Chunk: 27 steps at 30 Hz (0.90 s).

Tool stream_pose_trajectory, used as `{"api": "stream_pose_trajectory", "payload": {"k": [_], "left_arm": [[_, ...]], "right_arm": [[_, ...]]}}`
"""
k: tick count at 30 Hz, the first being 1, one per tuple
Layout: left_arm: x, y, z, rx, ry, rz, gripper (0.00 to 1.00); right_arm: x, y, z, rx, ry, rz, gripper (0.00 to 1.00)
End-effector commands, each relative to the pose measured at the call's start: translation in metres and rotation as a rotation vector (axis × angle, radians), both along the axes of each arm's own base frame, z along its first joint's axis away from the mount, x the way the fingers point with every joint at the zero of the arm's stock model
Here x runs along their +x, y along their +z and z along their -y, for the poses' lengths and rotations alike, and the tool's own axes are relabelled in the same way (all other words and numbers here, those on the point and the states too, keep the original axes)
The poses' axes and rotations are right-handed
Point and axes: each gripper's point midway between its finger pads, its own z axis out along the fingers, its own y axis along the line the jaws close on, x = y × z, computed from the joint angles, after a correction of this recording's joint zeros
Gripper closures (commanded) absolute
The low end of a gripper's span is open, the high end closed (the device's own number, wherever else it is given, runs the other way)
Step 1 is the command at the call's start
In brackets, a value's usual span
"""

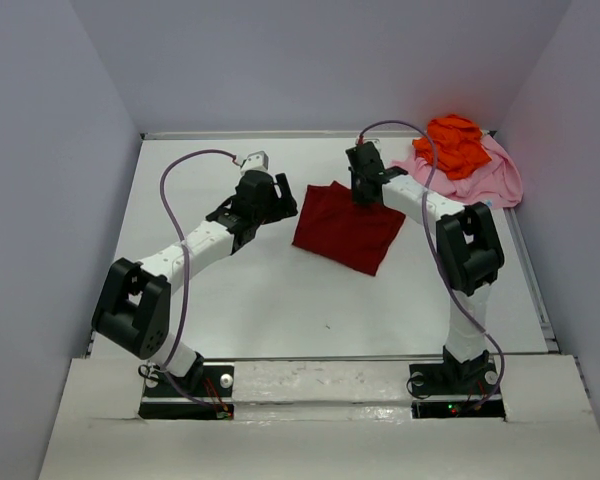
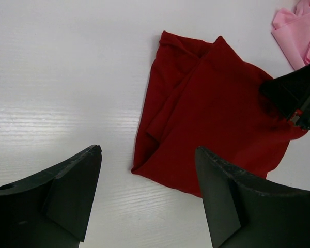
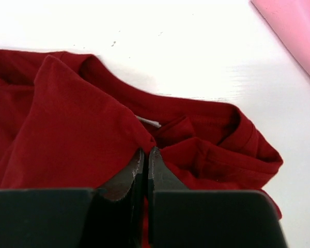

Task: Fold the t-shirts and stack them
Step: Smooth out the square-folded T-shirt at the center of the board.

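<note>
I am holding my right gripper (image 1: 364, 192) pressed together on a fold of the red shirt (image 1: 346, 229), right at its upper edge in the top view. In the right wrist view the two fingers are meeting at the fingertips (image 3: 145, 151), with red cloth (image 3: 77, 129) pinched between them.

My left gripper (image 1: 272, 200) is hanging with its fingers wide apart, just left of the shirt and above the white table (image 1: 280, 300). In the left wrist view its gap (image 2: 147, 152) is framing the shirt's lower left corner (image 2: 217, 113), and nothing is touching the fingers. My right gripper (image 2: 299, 98) is showing there as a dark shape at the right edge, lying over the shirt.

The orange shirt (image 1: 453, 143) is lying crumpled on top of the pink shirt (image 1: 490, 180) in the upper right corner of the table. My right forearm is reaching across between that pile and the red shirt. A strip of pink is peeking into the upper right of both wrist views (image 2: 299, 31) (image 3: 294, 31), apart from the red cloth.

The red shirt is lying folded near the middle of the table, a little right of centre. Its long axis is running left to right, dipping toward the lower right. The collar and its pale label seem to be facing the top of the frame, though the folds are hiding part of it.
</note>
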Motion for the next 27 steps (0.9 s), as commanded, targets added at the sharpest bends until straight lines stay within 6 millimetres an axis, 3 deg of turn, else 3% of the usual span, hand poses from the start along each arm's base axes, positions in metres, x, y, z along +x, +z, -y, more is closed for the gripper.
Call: {"api": "stream_pose_trajectory", "payload": {"k": [1,3,4,5,6,7,9,13,18,22,24,26,27], "left_arm": [[0.008,0.025,0.005,-0.015,-0.006,0.063,0.18],[0.008,0.026,0.006,-0.021,-0.005,0.064,0.18],[0.007,0.027,0.007,-0.024,-0.011,0.064,0.18],[0.007,0.026,0.007,-0.025,-0.012,0.062,0.18],[0.005,0.027,0.009,-0.028,-0.017,0.063,0.18],[0.004,0.027,0.009,-0.027,-0.017,0.063,0.18],[0.002,0.027,0.01,-0.025,-0.019,0.064,0.18],[-0.003,0.023,0.016,-0.028,-0.03,0.06,0.18],[-0.006,0.016,0.027,-0.034,-0.039,0.052,0.18],[0.001,0.008,0.037,-0.041,-0.045,0.047,0.18],[0.009,0.016,0.049,-0.066,-0.068,0.064,0.18],[0.015,0.005,0.065,-0.085,-0.113,0.036,0.18],[0.023,0.016,0.077,-0.116,-0.135,0.061,0.18]], "right_arm": [[0.026,-0.004,0.009,-0.03,-0.029,0.029,1.0],[0.035,-0.024,0.014,-0.055,-0.041,0.006,1.0],[0.038,-0.029,0.014,-0.064,-0.04,0.002,0.94],[0.039,-0.033,0.014,-0.074,-0.034,-0.006,0.81],[0.042,-0.035,0.018,-0.079,-0.041,-0.006,0.58],[0.043,-0.031,0.019,-0.076,-0.044,0.001,0.49],[0.045,-0.019,0.016,-0.058,-0.038,0.032,0.4],[0.04,0.032,0.014,-0.006,-0.016,0.121,0.37],[0.019,0.068,0.007,0.094,0.022,0.159,0.35],[-0.011,0.059,0.001,0.188,0.035,0.107,0.34],[-0.022,0.057,-0.003,0.245,0.036,0.1,0.34],[-0.035,0.036,-0.008,0.281,0.048,0.056,0.34],[-0.039,0.03,-0.008,0.288,0.047,0.04,0.34]]}}
